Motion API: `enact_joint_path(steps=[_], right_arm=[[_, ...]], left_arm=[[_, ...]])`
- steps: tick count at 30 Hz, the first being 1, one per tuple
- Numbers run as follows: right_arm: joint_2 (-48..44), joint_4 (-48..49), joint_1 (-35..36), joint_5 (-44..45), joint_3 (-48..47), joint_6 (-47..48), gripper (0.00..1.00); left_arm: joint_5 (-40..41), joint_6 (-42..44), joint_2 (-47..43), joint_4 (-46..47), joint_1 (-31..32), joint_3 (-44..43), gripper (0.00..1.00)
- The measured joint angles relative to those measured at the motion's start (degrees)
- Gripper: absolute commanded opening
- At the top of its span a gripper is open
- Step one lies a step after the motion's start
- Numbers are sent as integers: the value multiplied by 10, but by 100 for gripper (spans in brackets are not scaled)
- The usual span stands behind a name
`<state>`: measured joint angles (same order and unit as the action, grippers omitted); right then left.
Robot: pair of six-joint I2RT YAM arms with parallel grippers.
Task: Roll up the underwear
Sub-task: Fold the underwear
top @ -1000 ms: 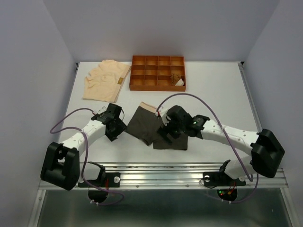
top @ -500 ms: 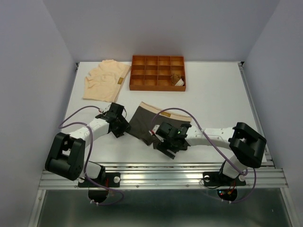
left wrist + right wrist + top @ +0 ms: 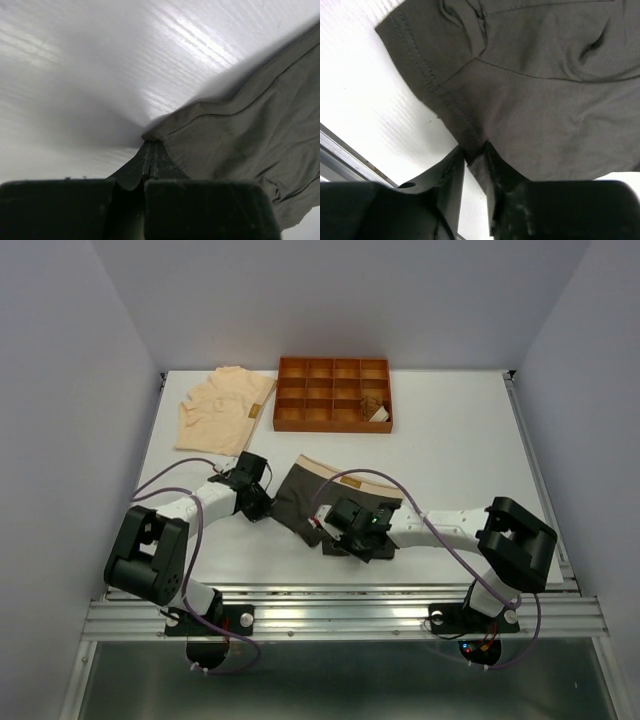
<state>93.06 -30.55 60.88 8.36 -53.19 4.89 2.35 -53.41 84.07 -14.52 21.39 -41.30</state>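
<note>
Right gripper (image 3: 474, 150) pinches the near hem of the dark grey underwear (image 3: 545, 100), close to the front edge of the table (image 3: 450, 440). Left gripper (image 3: 151, 150) is clamped tight on the garment's left corner. Farther back, the pale peach underwear (image 3: 222, 410) lies spread at the left, beside the orange-brown tray (image 3: 335, 427), which holds the rust-brown underwear (image 3: 374, 405) in a right-hand compartment.
</note>
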Motion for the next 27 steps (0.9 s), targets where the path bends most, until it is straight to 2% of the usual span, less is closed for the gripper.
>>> enact_joint_path(steps=[1,6,14,27], right_arm=[[2,3,0,-4,-1,2,13],[11,-1,0,-33,-12,0,2],[11,-21,0,-179,-24,-29,2],[15,-38,-23,-404,-78,-38,1]], left_arm=[[4,0,-3,-9,0,0,0],[19,1,-19,-73,0,-3,0],[24,5,-102,-191,-3,-20,0],[35,16,-114,-344,-37,-109,0]])
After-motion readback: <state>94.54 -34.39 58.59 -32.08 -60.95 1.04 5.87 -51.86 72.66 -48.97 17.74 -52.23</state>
